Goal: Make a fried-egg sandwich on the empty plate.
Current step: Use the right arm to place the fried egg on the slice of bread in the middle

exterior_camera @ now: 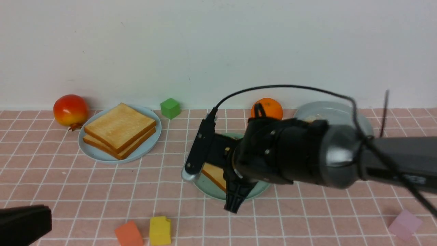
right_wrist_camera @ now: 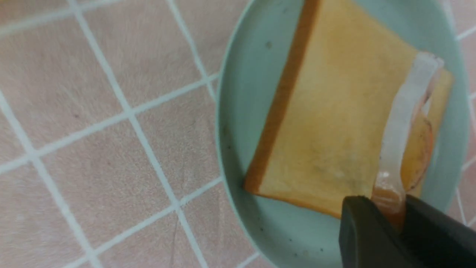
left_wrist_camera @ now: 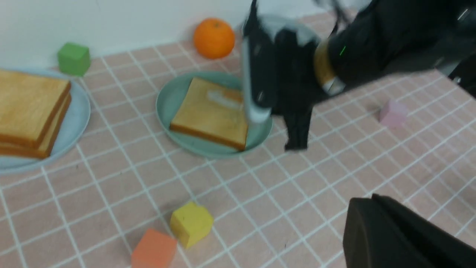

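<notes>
**Black right gripper (right_wrist_camera: 390,217) over round teal plastic plate (right_wrist_camera: 231,163)**

Black left gripper (left_wrist_camera: 372,204): tips together, off to the side. Square golden toast slice (right_wrist_camera: 327,123) with brown crust lies on plate. White toy fried egg (right_wrist_camera: 395,145), orange yolk: clamped in right gripper, at toast.

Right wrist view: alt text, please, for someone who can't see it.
The tool grips a white toy fried egg with orange yolk over one square golden toast slice on a round mint-green plastic plate.

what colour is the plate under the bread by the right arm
Teal green, best seen in the right wrist view.
</notes>
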Motion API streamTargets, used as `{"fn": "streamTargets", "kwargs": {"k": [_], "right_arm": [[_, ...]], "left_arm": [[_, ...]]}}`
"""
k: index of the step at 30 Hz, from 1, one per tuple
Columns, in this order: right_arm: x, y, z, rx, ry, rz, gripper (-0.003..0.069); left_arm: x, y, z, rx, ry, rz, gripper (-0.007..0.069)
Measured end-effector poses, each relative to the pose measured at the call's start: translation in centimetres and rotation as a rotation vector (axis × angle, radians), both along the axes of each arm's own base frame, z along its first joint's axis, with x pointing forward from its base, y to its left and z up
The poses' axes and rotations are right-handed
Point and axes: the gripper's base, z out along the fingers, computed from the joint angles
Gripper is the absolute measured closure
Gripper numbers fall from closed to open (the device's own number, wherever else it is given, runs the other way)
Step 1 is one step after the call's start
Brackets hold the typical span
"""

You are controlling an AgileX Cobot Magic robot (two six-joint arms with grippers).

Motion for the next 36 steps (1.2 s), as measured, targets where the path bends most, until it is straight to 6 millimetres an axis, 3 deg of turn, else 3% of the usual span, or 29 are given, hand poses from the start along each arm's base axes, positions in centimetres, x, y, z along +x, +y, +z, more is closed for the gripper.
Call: {"fn": "streamTargets", "kwargs": {"k": [3, 6, 20, 24, 32, 34, 36], "right_arm": [[0.6, 0.2, -1.9, -0.064, -0.016, 0.03, 0.0547], [0.9, 0.2, -2.4, -0.074, -0.037, 0.018, 0.0547], [1.7, 0.3, -2.1, -0.024, -0.128, -0.051, 0.054], [1.7, 0.3, -2.1, -0.022, -0.127, -0.055, 0.0475], [1.6, -0.1, -2.1, -0.044, -0.121, -0.1, 0.0207], [1.4, -0.1, -1.9, -0.05, -0.12, -0.111, 0.0182], [0.1, 0.3, -0.5, -0.055, -0.125, -0.129, 0.015]], "left_arm": [[0.0, -0.1, 0.2, -0.019, -0.019, -0.001, 0.0634], [0.0, -0.1, 0.2, -0.02, -0.02, -0.001, 0.0634], [0.1, -0.1, 0.3, -0.022, -0.023, -0.001, 0.0634], [0.1, -0.1, 0.3, -0.022, -0.023, -0.001, 0.0633], [0.1, -0.1, 0.3, -0.02, -0.025, 0.0, 0.0622], [0.1, -0.1, 0.3, -0.02, -0.025, 0.0, 0.062], [0.1, 0.0, 0.3, -0.018, -0.026, 0.0, 0.062]]}}
